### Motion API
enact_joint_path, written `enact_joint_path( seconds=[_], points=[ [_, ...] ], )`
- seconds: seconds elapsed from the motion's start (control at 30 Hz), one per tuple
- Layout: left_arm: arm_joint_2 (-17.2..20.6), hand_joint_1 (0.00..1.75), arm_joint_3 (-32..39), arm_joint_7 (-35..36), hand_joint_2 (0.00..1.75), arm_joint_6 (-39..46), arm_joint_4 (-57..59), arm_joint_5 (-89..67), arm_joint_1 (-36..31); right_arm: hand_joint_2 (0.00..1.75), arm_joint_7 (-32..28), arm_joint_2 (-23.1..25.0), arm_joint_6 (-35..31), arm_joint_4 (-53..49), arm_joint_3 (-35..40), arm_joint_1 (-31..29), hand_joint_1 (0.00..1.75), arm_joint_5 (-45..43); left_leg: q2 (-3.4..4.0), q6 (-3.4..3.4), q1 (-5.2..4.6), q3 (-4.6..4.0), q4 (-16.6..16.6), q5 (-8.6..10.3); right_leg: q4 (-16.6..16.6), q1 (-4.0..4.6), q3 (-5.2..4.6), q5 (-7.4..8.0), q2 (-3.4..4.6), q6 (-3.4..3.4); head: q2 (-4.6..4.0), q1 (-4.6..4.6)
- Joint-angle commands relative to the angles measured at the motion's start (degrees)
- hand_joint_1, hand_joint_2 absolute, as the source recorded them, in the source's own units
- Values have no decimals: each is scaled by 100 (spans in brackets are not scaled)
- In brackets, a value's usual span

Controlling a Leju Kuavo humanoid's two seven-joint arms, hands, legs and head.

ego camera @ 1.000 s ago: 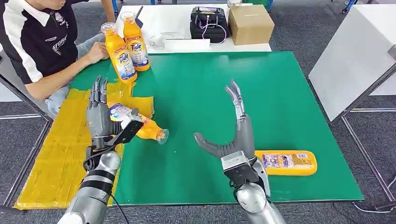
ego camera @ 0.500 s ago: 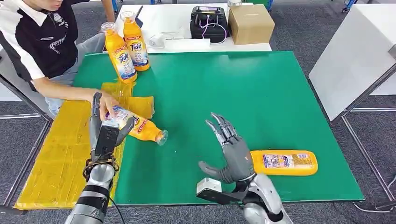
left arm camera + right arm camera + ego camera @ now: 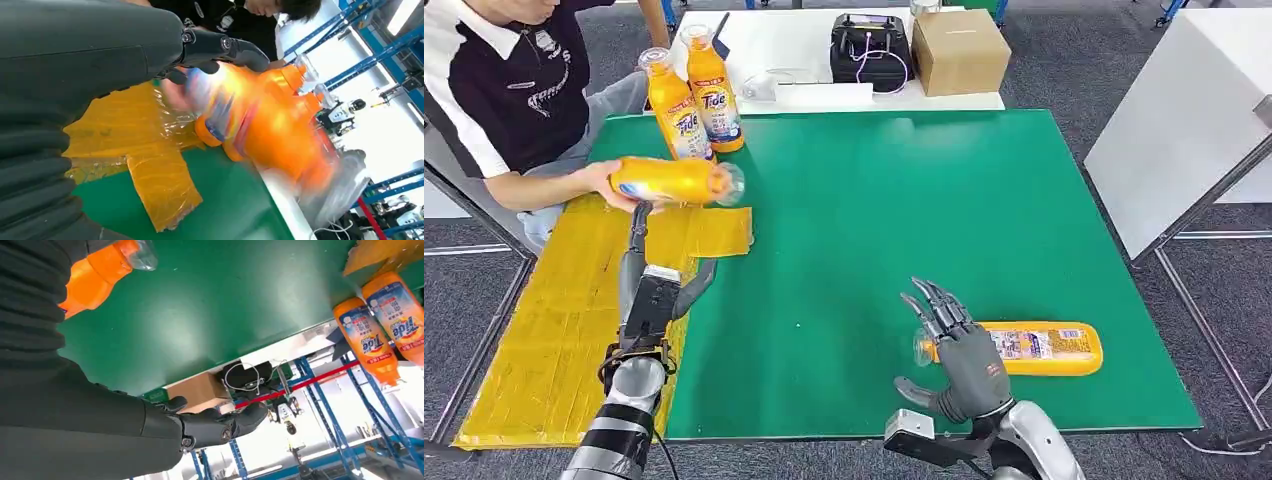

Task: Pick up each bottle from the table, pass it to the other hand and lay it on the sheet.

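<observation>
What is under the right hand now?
The lying orange bottle on the green mat. The right hand covers its neck end, so contact there cannot be judged.

"Tide" — on the labels of the two upright bottles (image 3: pixel 694 105).

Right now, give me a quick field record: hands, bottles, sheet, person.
left hand: open, above the crinkled yellow plastic sheet, holding nothing
right hand: open, fingers spread over the cap end of the lying orange detergent bottle
lifted orange bottle: held sideways by a person's hand
two upright orange Tide bottles: far left corner of the green mat
</observation>
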Motion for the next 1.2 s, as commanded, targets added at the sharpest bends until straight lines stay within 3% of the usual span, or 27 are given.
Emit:
enact_joint_path(
  seconds=[0.03, 0.2, 0.37, 0.87, 0.9, 1.2],
  points=[
    [103, 0, -134, 44, 175, -64, 82, 32, -65, 175, 82, -197, 109, -20, -302, 60, 0, -84, 8, -2, 5, 27, -3, -10, -13, 7, 33, -7, -2, -3, 0, 0],
    [139, 0, -152, 56, 175, -155, 60, 96, -17, 175, 218, -376, 405, 207, -849, 132, 0, -286, 1, 0, -2, 9, -3, -2, -6, 0, 12, -2, -3, 0, 0, 0],
    [180, 0, -219, 45, 175, -243, -54, 186, -20, 175, 341, -939, 1014, 791, -1145, 65, 0, -378, 2, 2, 2, 22, -5, -6, -16, 4, 31, -3, -5, 2, 0, 0],
    [178, 0, -230, 47, 175, -252, -51, 196, -25, 175, 347, -921, 1022, 795, -1153, 58, 0, -382, 7, 0, -6, 14, -4, -4, -9, -8, 15, 0, 2, 0, 0, -2],
    [188, 0, -238, 49, 175, -267, -44, 217, -30, 175, 370, -956, 1072, 791, -1117, 55, 0, -369, 18, -3, 3, 41, -8, -13, -25, 3, 48, -2, 6, -3, 0, 0],
    [210, 0, -323, 34, 175, -325, 111, 348, -160, 175, 327, -1422, 1473, 1306, -1149, -125, 0, -514, 4, 1, -7, 10, -2, -3, -8, -10, 14, 1, 1, 1, 0, 0]
  ],
)
